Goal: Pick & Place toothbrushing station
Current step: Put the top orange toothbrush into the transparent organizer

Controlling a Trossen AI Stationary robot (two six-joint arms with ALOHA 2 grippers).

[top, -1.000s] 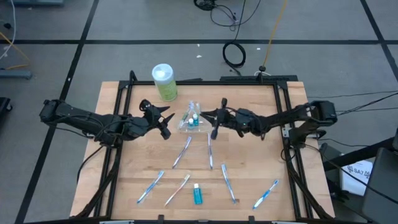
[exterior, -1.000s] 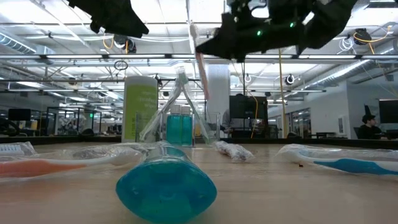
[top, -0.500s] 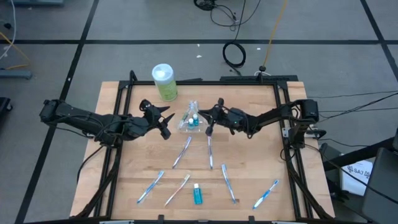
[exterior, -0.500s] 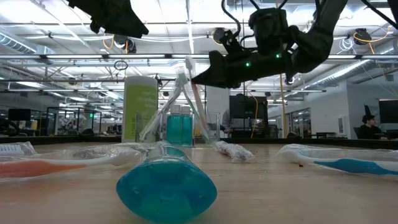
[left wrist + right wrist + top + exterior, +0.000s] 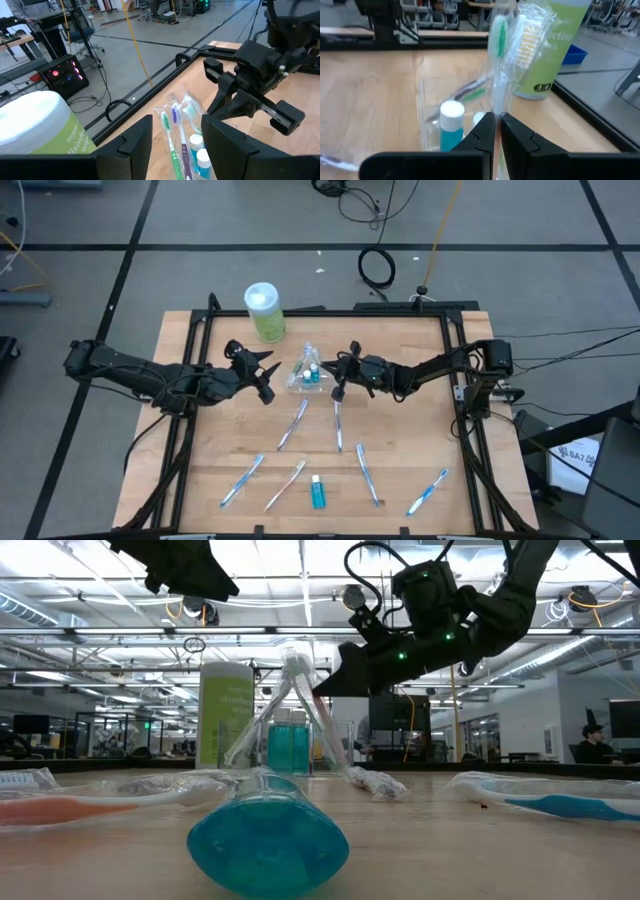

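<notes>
A clear cup [image 5: 307, 376] stands at the table's far middle, holding wrapped toothbrushes [image 5: 172, 116] and blue tubes with white caps [image 5: 451, 116]. My right gripper [image 5: 336, 380] is at the cup's right side, shut on one clear-wrapped toothbrush [image 5: 312, 705]. This toothbrush leans head-up against the others in the cup. My left gripper [image 5: 268, 377] hangs open just left of the cup and above it, with nothing between its fingers [image 5: 137, 140]. Both arms show dark at the top of the low view. My right gripper pinches the wrapped toothbrush's handle [image 5: 496, 102], below the bristle head [image 5: 527, 37], between its two fingers. The fingers come about level from the table's right and lie across the brush. The brush stands steeply, head up, and its lower end [image 5: 340, 755] reaches down at the cup.
A green wipes canister [image 5: 264, 312] stands behind the cup on the left. Several wrapped toothbrushes [image 5: 292, 424] and a blue tube [image 5: 318, 493] lie on the near half of the wooden table. A black frame [image 5: 455, 370] runs along the table's edges.
My right gripper has come down and toward the cup with the wrapped toothbrush, tipping a little. The brush, held high above the cup before, now leans among the cup's toothbrushes with its lower end down at the cup.
</notes>
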